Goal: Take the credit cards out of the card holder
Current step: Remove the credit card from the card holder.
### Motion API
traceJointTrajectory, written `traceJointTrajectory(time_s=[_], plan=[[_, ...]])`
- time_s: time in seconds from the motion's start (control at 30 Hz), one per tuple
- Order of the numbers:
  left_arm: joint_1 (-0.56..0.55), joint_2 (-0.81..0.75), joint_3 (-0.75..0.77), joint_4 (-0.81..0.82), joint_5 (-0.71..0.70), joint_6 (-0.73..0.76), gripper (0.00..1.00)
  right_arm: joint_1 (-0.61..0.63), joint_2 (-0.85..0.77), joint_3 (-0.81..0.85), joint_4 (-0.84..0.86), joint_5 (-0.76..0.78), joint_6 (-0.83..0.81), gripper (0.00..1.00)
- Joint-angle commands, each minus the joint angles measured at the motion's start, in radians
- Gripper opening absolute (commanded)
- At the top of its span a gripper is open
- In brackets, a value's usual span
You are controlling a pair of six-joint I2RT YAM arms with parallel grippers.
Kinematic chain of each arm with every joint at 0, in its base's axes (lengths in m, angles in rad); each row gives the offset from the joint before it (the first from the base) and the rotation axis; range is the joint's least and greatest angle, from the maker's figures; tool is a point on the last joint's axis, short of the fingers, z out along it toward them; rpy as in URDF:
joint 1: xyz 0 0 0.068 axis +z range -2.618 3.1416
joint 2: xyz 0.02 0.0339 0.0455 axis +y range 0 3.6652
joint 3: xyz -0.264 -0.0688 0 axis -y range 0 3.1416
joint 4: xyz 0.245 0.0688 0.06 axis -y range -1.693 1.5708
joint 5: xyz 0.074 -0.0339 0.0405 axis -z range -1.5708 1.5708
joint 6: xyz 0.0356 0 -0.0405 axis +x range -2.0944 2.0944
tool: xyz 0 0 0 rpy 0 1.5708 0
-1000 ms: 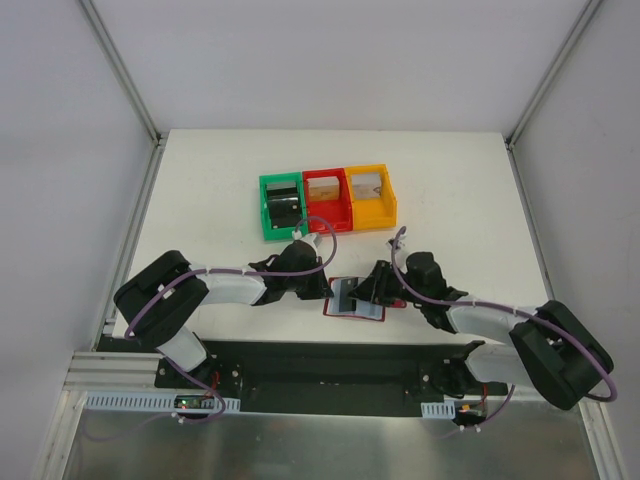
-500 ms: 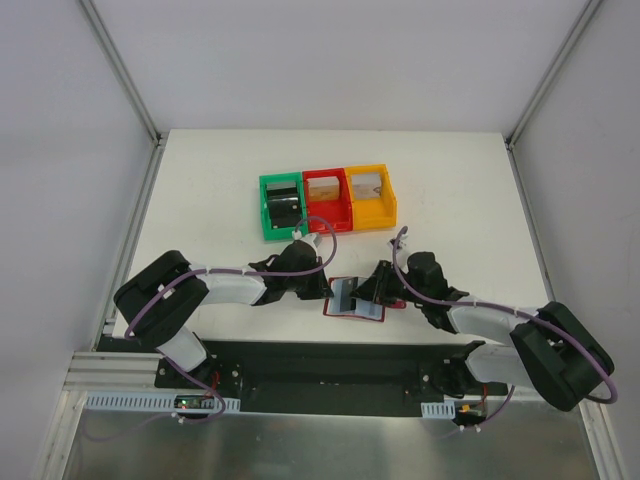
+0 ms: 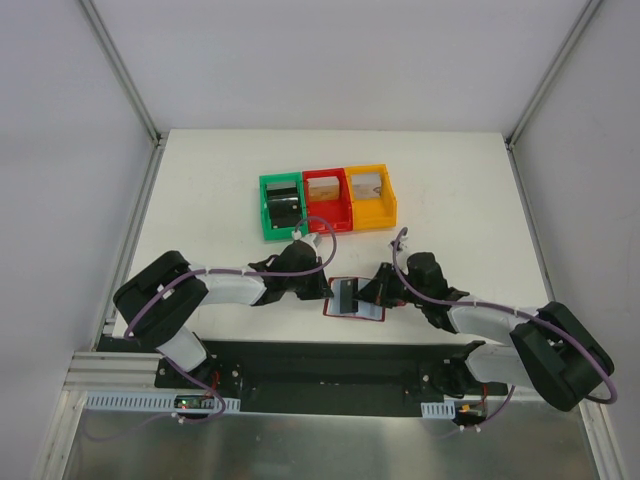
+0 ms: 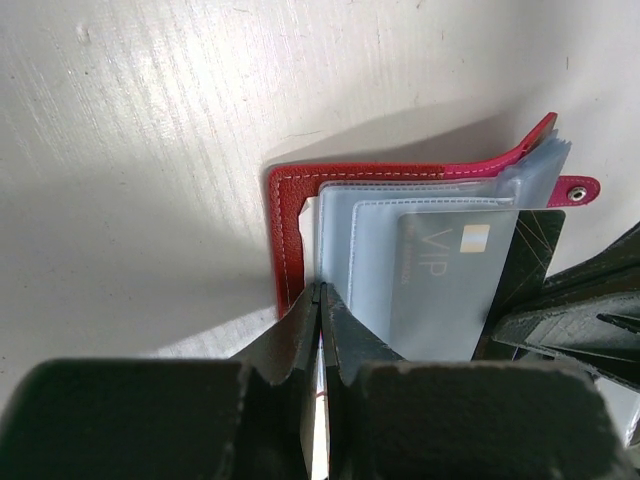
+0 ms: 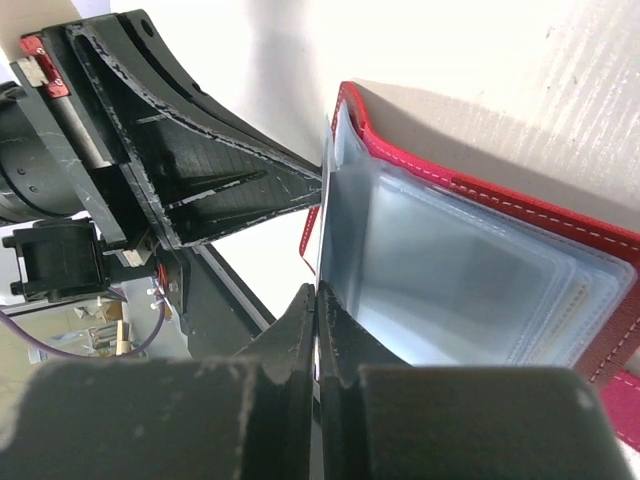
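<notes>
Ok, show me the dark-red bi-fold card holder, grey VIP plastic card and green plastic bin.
dark-red bi-fold card holder point(image 4: 289, 215), left wrist view, red cover.
grey VIP plastic card point(image 4: 450, 290), left wrist view, face.
green plastic bin point(image 3: 263, 205), top external view, side wall.

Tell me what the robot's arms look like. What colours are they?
Both arms, the left arm and the right arm, have chunky black joints and smooth white shells, with a thin purple cable looping along each. The left end effector and right end effector are black, with two flat fingers that narrow to a wedge.
</notes>
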Motion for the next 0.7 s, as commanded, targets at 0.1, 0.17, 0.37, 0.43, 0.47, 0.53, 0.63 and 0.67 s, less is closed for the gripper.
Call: traceJointTrajectory(time_s=[0.1,0.17,0.37,0.43,0.47,0.53,0.63,0.67], plan=[[0.013,-0.019,-0.041,-0.103,-0.041,0.012,0.00,-0.003,-0.052,0.041,-0.073,0.017,-0.052,0.01],[0.013,-0.021,-0.044,-0.104,-0.041,0.013,0.00,-0.003,-0.075,0.054,-0.127,0.030,-0.077,0.01],[0.014,-0.027,-0.058,-0.103,-0.047,0.013,0.00,-0.011,-0.139,0.081,-0.258,0.056,-0.135,0.01],[0.016,-0.028,-0.060,-0.103,-0.049,0.013,0.00,-0.016,-0.152,0.084,-0.279,0.061,-0.143,0.01],[0.017,-0.028,-0.061,-0.103,-0.048,0.013,0.00,-0.017,-0.158,0.085,-0.287,0.061,-0.149,0.01],[0.019,-0.031,-0.061,-0.103,-0.047,0.010,0.00,-0.022,-0.172,0.088,-0.310,0.063,-0.153,0.01],[0.019,-0.039,-0.064,-0.104,-0.046,0.012,0.00,-0.026,-0.198,0.094,-0.350,0.070,-0.170,0.01],[0.019,-0.042,-0.064,-0.104,-0.044,0.010,0.00,-0.029,-0.211,0.099,-0.362,0.073,-0.175,0.01]])
